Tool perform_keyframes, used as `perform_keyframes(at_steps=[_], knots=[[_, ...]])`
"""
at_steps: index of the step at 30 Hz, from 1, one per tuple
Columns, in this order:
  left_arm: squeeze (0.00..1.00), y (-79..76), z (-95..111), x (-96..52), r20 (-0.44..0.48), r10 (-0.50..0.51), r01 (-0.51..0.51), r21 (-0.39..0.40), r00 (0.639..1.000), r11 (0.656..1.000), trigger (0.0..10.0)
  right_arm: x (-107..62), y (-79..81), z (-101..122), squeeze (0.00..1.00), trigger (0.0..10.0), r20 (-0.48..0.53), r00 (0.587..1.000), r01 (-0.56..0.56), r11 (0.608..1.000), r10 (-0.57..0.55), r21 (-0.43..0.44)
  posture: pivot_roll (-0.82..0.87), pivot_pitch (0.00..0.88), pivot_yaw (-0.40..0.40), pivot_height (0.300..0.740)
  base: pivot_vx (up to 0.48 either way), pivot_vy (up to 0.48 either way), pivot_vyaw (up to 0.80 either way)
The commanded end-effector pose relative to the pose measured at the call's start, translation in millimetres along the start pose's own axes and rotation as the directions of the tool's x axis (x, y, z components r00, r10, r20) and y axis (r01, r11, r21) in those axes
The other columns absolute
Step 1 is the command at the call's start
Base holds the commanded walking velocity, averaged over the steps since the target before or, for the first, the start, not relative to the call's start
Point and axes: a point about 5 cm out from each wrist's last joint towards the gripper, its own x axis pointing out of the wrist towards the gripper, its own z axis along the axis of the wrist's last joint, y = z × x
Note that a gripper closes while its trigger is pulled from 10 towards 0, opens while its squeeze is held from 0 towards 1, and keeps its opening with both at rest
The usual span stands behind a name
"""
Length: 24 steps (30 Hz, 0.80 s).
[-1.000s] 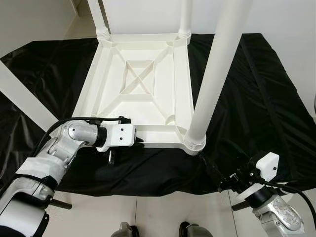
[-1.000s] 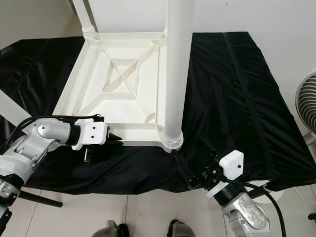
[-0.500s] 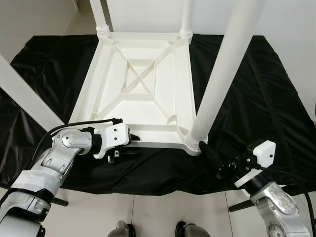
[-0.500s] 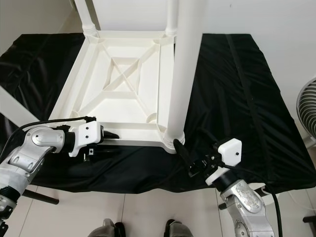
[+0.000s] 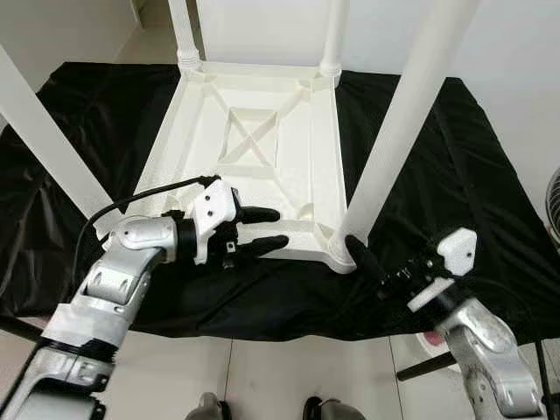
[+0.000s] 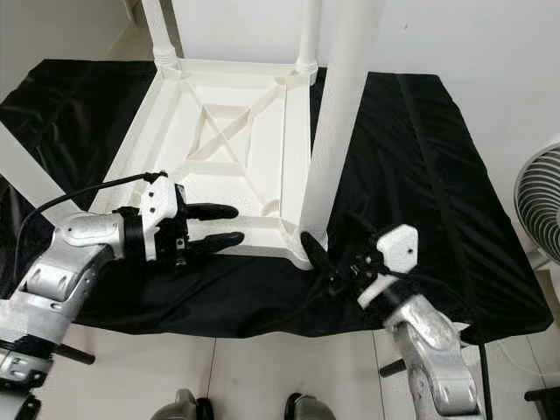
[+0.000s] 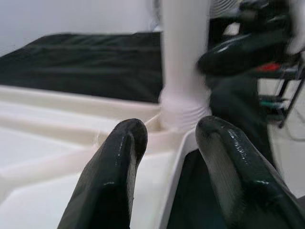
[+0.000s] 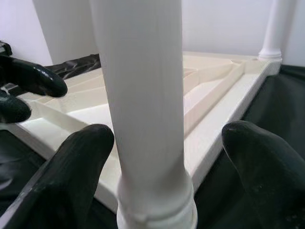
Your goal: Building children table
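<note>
Children's table (image 5: 262, 166), white plastic, lies upside down on a black cloth (image 5: 455, 184) that covers the counter, its ribbed underside facing up with an X-shaped brace in the middle. 4 white legs (image 5: 404, 122) stand up from its corners: 2 at the far corners, 1 at the near right corner and 1 at the near left.

Left hand (image 5: 269, 229) reaches in from the near left with its 2 black fingers (image 7: 116, 171) spread apart, 1 over the tabletop's near rim and 1 just outside it, holding nothing; the rim runs between them in the left wrist view.

Right hand (image 8: 162, 171) sits at the base of the near right leg, fingers (image 6: 313, 249) wide open on either side of the leg's collar, with a gap on each side in the right wrist view.

A fan (image 6: 538, 206) stands on the floor at the far right.
</note>
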Motion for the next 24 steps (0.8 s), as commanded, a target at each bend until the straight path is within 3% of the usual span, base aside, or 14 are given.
perform_keyframes(at_steps=[1, 7, 11, 16, 17, 20, 22, 23, 24], knots=[[0.0, 7.2, -4, 0.7, -0.001, 0.248, -0.247, -0.028, 0.969, 0.968, 10.0, 5.7, 3.0, -6, 0.0, 10.0, -0.023, 1.0, -0.017, 1.0, 0.017, 0.011, 0.04, 0.118, -0.002, 0.74, 0.0, 0.0, 0.0], [0.0, 5.2, -2, 5.9, 0.009, 0.345, -0.343, -0.07, 0.939, 0.937, 10.0, 18.7, 1.9, -9, 0.0, 10.0, -0.039, 0.999, -0.029, 0.999, 0.029, -0.014, 0.05, 0.117, -0.005, 0.74, 0.0, 0.0, 0.0], [0.0, 3.8, 3, 7.2, 0.026, 0.447, -0.44, -0.137, 0.894, 0.888, 10.0, 29.7, -2.1, -14, 0.0, 10.0, -0.083, 0.995, -0.052, 0.999, 0.053, 0.013, 0.05, 0.116, -0.005, 0.74, 0.0, 0.0, 0.0], [0.0, 2.4, 4, 6.2, 0.02, 0.462, -0.455, -0.133, 0.887, 0.88, 10.0, 33.6, -5.0, -14, 0.0, 10.0, -0.071, 0.995, -0.072, 0.997, 0.073, 0.014, 0.07, 0.113, -0.012, 0.74, 0.0, 0.0, 0.0], [0.0, 5.3, 3, 2.6, -0.001, 0.51, -0.506, -0.126, 0.86, 0.853, 10.0, 36.7, -8.2, -15, 0.0, 10.0, -0.068, 0.991, -0.117, 0.993, 0.117, -0.003, 0.07, 0.108, -0.016, 0.74, 0.0, 0.0, 0.0], [0.0, 6.2, 2, 1.6, -0.006, 0.526, -0.522, -0.13, 0.851, 0.843, 10.0, 37.5, -9.5, -15, 0.0, 10.0, -0.07, 0.989, -0.132, 0.991, 0.131, -0.011, 0.07, 0.106, -0.017, 0.74, 0.0, 0.0, 0.0], [0.0, 7.4, -1, 1.3, -0.043, 0.582, -0.582, -0.137, 0.812, 0.802, 10.0, 38.9, -13.2, -19, 0.0, 10.0, -0.09, 0.982, -0.166, 0.986, 0.165, -0.006, 0.08, 0.098, -0.019, 0.74, 0.0, 0.0, 0.0], [0.0, 7.4, -1, 1.3, -0.043, 0.582, -0.582, -0.137, 0.812, 0.802, 10.0, 38.9, -13.2, -19, 0.0, 10.0, -0.09, 0.982, -0.166, 0.986, 0.165, -0.006, 0.08, 0.098, -0.019, 0.74, 0.0, 0.0, 0.0], [0.0, 6.8, -3, 2.2, -0.071, 0.609, -0.613, -0.141, 0.79, 0.778, 10.0, 38.8, -15.3, -20, 0.0, 8.5, -0.096, 0.978, -0.185, 0.983, 0.184, 0.0, 0.08, 0.092, -0.022, 0.74, 0.0, 0.0, 0.0]])
